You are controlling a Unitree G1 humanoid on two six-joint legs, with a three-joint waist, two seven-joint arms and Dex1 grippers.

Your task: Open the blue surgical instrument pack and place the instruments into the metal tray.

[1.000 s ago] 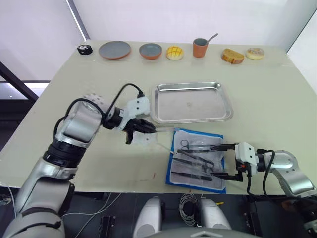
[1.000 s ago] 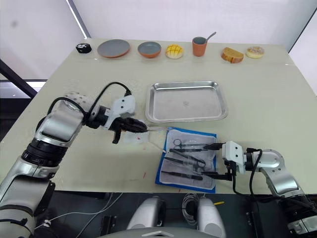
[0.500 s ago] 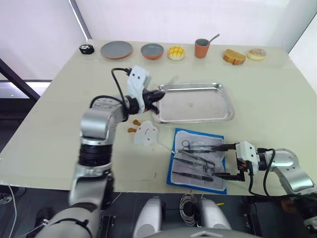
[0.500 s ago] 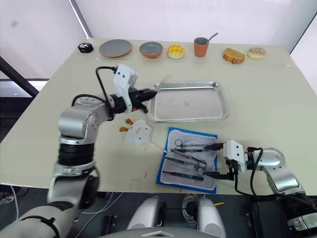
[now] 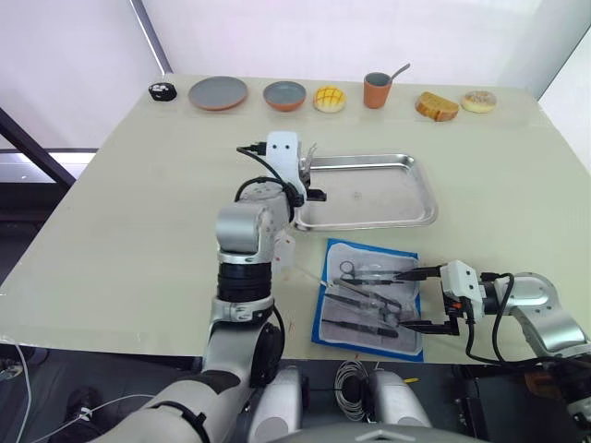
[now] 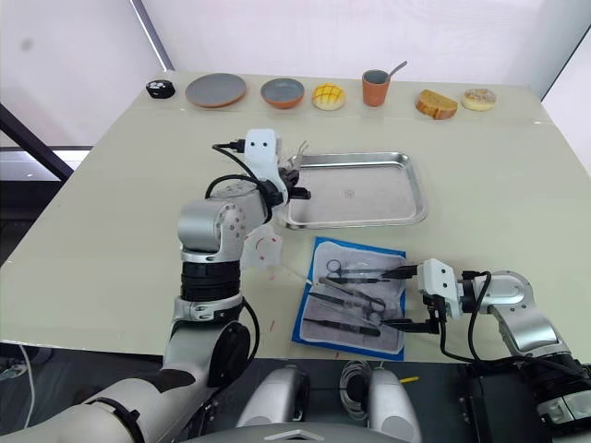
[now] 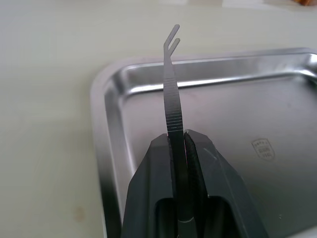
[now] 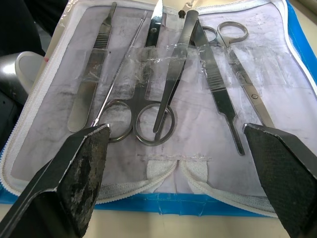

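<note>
Nearest, the right claw (image 6: 407, 299) stood spread wide at the right edge of the blue surgical instrument pack (image 6: 355, 297), which lay unzipped on the desk (image 6: 111, 249) with most instruments (image 8: 163, 94) left inside. Beyond it, the left claw (image 7: 179, 148) was clamped on slim forceps (image 7: 171, 79) over the corner of the metal tray (image 6: 353, 190), which looked empty, so the transfer had barely begun.

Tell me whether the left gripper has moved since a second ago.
Yes. The left gripper, shut on forceps, went from near the blue surgical instrument pack toward the far side, to the metal tray's left rim.
</note>
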